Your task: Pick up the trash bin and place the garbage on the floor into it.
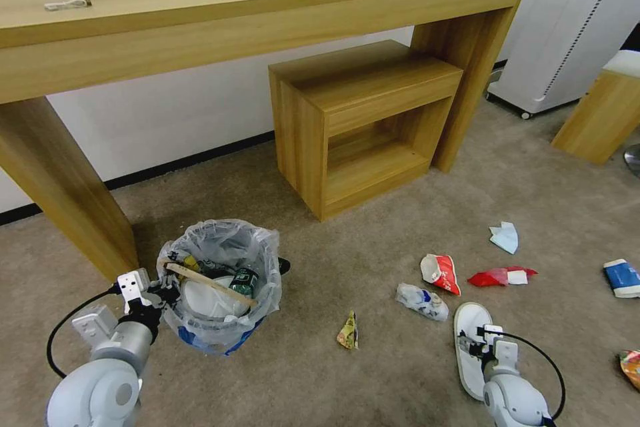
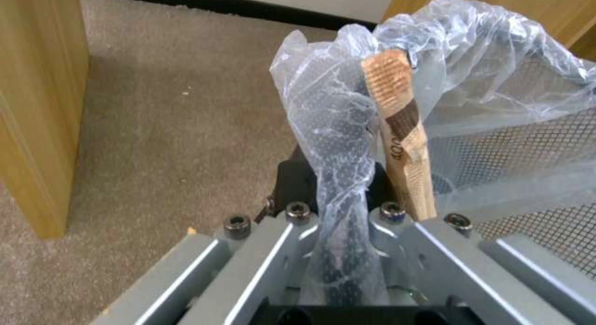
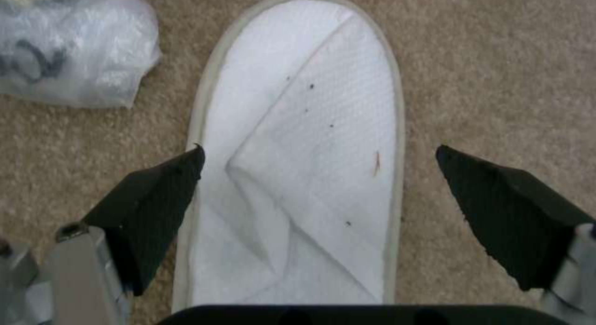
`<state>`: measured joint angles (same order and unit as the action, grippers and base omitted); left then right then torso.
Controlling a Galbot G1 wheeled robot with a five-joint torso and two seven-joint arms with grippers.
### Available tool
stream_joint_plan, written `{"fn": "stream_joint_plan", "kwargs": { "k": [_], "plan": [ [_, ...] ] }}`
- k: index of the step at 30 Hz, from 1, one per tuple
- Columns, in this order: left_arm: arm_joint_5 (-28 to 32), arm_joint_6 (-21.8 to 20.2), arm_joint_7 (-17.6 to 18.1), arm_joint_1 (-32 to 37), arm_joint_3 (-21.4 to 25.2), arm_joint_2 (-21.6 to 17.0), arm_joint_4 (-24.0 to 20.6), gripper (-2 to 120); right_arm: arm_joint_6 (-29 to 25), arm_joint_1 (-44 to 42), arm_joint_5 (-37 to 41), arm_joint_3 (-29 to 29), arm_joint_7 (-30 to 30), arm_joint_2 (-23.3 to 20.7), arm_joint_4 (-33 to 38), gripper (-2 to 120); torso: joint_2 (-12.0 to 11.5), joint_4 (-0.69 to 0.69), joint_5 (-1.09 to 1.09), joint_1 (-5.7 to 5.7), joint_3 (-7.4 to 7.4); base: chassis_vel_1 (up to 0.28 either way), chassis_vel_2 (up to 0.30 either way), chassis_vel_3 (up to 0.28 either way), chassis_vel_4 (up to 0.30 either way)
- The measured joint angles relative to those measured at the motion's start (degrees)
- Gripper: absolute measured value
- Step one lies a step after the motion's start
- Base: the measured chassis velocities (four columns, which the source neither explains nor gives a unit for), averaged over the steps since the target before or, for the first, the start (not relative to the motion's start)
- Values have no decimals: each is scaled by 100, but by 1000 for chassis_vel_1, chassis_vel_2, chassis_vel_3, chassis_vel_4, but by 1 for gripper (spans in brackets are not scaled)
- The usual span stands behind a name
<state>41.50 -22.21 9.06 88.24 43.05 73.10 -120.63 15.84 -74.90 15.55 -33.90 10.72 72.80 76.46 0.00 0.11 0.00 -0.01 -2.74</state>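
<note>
Now I see my left gripper point(image 2: 338, 208) with jaws pinched on the trash bin point(image 1: 223, 280) rim; my right gripper point(image 3: 320, 176) has jaws spread wide, straddling the white slipper point(image 3: 298, 152).

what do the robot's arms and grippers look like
Both arms are silver-grey with rounded joints, each with a black cable looping off the wrist and a small white box on top. The left gripper has a grey metal frame with black hex screws. The right gripper has black, wedge-shaped, pointed fingers on grey mounts.

Bare carpet point(image 3: 497, 59) either side of the white slipper point(image 3: 298, 143), crumpled plastic bag point(image 3: 68, 45) just beside.
</note>
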Motion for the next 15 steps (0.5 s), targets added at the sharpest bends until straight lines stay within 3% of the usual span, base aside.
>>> {"fn": "stream_joint_plan", "kwargs": {
  "k": [15],
  "plan": [
    [11,14,-4,-5,16,-27,52,3,-46,145,-56,2,-8,19,-218,96,0,0,0,0,0,0,0,0,0]
  ]
}}
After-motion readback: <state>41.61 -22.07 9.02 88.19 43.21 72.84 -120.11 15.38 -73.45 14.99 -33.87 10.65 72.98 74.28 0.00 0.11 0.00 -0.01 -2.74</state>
